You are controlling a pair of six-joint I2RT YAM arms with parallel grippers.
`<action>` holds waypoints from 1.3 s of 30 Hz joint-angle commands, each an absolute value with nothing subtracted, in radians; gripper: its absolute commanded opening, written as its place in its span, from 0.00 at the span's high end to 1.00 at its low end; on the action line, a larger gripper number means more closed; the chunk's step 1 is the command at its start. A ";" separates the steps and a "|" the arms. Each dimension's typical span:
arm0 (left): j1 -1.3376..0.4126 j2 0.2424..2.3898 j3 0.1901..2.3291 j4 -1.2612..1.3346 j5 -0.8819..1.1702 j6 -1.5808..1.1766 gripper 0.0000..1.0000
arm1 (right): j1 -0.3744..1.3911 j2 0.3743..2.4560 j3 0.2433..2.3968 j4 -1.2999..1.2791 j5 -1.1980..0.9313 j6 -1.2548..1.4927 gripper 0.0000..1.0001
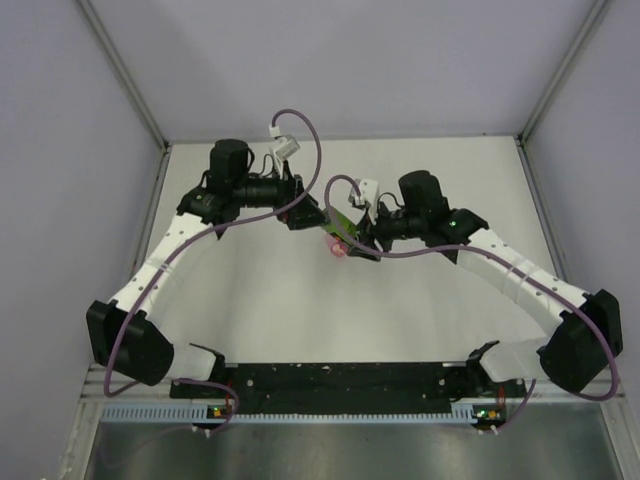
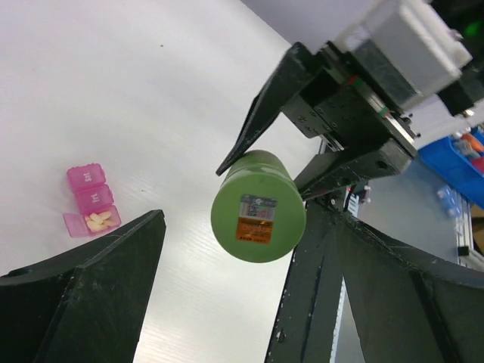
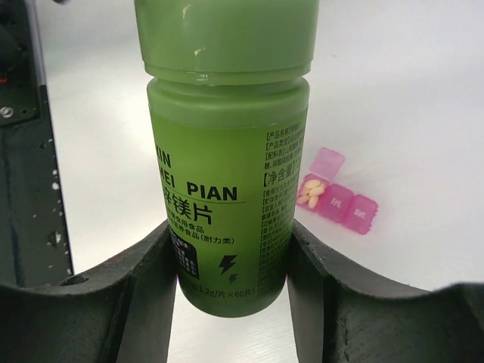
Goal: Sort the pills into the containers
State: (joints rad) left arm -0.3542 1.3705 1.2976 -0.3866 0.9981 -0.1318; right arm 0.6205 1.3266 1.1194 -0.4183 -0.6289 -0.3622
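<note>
The right fingers (image 3: 144, 283) clamp the capped green bottle (image 3: 227, 174); the left fingers (image 2: 91, 280) gape empty, its cap (image 3: 227, 34) ahead between them. The pink pill box (image 2: 91, 200) lies beyond on the tabletop (image 2: 151, 76). Uncapping seems in hand: left must close, twist.

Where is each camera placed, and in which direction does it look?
Top external: above and behind the robot, looking down on the table; left arm, right arm, left gripper and right gripper show.
Left wrist: on the left arm, looking past its fingers at the end of the green bottle, held by the right gripper.
Right wrist: on the right arm, looking along its fingers, shut on the bottle.
Both wrist views share the bottle and the pink pill box.
</note>
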 commanded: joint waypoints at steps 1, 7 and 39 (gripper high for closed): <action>-0.353 1.364 1.350 -0.328 0.853 -0.296 0.01 | 0.646 1.272 1.130 -0.299 -0.523 -0.327 1.00; -0.353 1.390 1.379 -0.336 0.828 -0.400 0.01 | 0.655 1.285 1.147 -0.288 -0.459 -0.313 1.00; -0.433 1.416 1.367 -0.365 0.748 -0.373 0.68 | 0.666 1.312 1.160 -0.307 -0.440 -0.302 1.00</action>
State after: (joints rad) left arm -0.4274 1.4162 1.3464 -0.3775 0.7181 -0.4068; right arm 0.6521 1.3170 1.1198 -0.3462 -0.4194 -0.3092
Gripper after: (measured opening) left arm 0.572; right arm 0.513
